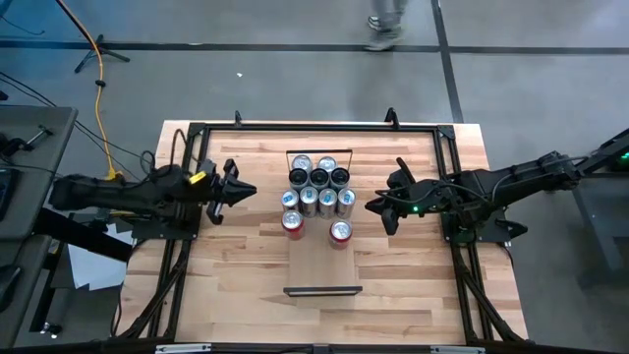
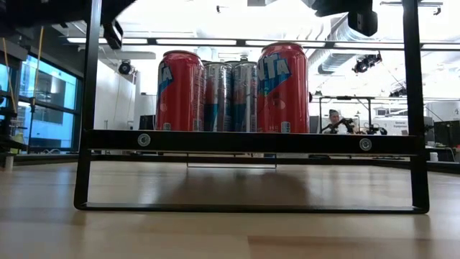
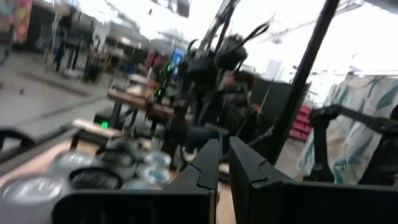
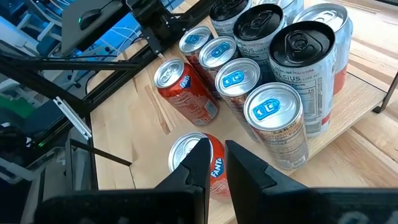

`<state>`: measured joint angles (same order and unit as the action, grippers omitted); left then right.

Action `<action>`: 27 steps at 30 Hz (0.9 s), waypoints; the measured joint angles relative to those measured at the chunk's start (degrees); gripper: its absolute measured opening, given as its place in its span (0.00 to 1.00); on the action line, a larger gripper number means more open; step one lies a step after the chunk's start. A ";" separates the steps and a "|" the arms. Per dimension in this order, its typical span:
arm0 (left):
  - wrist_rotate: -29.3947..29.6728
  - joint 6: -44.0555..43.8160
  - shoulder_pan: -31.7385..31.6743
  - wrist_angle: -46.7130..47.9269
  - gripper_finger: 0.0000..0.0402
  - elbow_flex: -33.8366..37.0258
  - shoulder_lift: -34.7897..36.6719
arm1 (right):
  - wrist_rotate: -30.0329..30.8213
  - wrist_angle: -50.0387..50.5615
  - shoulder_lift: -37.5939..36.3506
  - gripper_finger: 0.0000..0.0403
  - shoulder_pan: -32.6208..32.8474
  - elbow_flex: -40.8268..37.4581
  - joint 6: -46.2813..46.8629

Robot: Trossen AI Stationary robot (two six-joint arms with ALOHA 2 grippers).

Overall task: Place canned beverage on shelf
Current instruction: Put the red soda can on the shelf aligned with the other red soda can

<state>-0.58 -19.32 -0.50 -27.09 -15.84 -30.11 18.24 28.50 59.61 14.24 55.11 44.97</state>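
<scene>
The shelf point(image 1: 322, 264) is a pale plank lying along the table's middle, with a black rail at each short end. Several canned beverages stand upright on its far half: silver and black-topped cans point(image 1: 319, 187) at the back, and two red cans point(image 1: 293, 222) point(image 1: 340, 232) nearest the front. The low view shows the red cans point(image 2: 180, 90) point(image 2: 282, 86) over the near rail. My left gripper point(image 1: 253, 190) point(image 3: 224, 155) hovers shut left of the cans, holding nothing. My right gripper point(image 1: 372, 206) point(image 4: 216, 155) hovers shut to their right, also with nothing in it.
A black metal frame point(image 1: 197, 128) runs round the tabletop, and its posts rise at the corners. The plank's near half lies bare up to the near rail point(image 1: 322, 290). A person's feet point(image 1: 385, 29) are on the floor beyond the far edge.
</scene>
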 joint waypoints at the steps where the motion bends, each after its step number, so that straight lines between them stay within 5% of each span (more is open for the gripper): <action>1: -1.65 -0.97 -1.73 0.97 0.00 0.00 -0.13 | -0.02 0.01 0.00 0.08 -0.02 0.00 0.00; 9: -4.09 -3.16 -6.63 0.35 0.00 0.00 -0.11 | -8.84 6.39 0.00 0.08 0.53 0.00 5.96; 15: -4.22 -5.91 -6.61 -0.19 0.00 0.00 -0.11 | -12.76 12.26 -0.02 0.08 7.79 -5.15 17.23; 21: -4.09 -7.15 -6.61 -0.20 0.00 0.00 -0.09 | -9.83 -9.53 0.02 0.08 17.32 -19.26 31.03; 27: -3.43 -9.17 -6.59 -0.19 0.00 0.00 -0.11 | 4.27 -35.91 2.21 0.08 20.88 -30.01 40.88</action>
<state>-4.00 -28.48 -7.09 -27.28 -15.84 -30.22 22.51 -7.41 61.82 35.12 25.10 85.85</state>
